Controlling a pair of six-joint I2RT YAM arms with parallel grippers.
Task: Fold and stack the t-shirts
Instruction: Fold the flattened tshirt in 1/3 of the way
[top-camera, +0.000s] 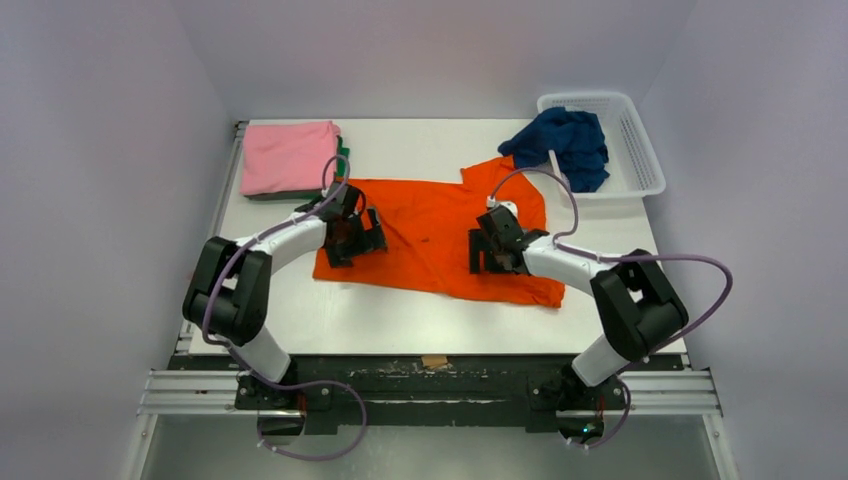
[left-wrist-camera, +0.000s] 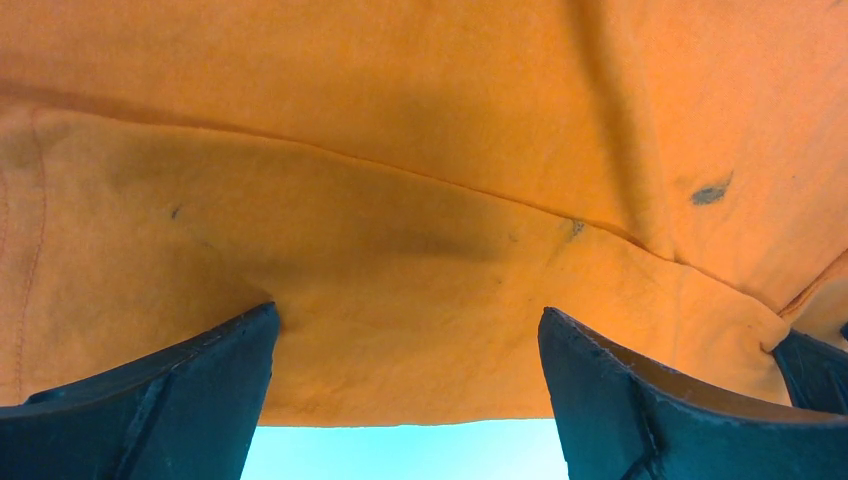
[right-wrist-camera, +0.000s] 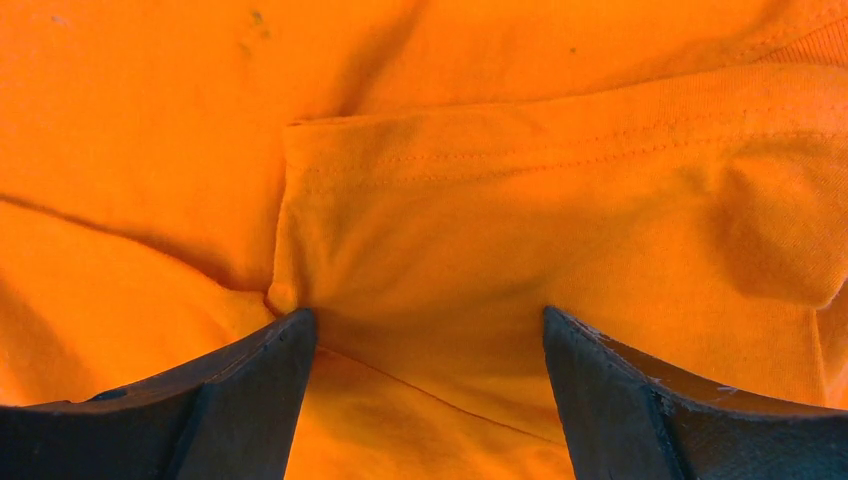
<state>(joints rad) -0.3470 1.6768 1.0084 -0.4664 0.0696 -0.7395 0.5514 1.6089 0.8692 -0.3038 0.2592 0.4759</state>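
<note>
The orange t-shirt (top-camera: 430, 235) lies spread flat across the middle of the table. My left gripper (top-camera: 352, 232) is open, its tips down on the shirt's left part. In the left wrist view the open gripper (left-wrist-camera: 410, 320) straddles a folded edge of the orange cloth (left-wrist-camera: 400, 200), with bare table below. My right gripper (top-camera: 497, 248) is open on the shirt's right part. In the right wrist view the open gripper (right-wrist-camera: 430, 320) straddles a hemmed fold (right-wrist-camera: 520, 220). A folded pink t-shirt (top-camera: 288, 157) lies on a dark green one (top-camera: 343, 158) at the back left. A navy t-shirt (top-camera: 565, 142) hangs out of the basket.
The white mesh basket (top-camera: 632, 150) stands at the back right corner. The table's white top (top-camera: 400, 320) shows in front of the orange shirt. Grey walls close in the left, right and back sides.
</note>
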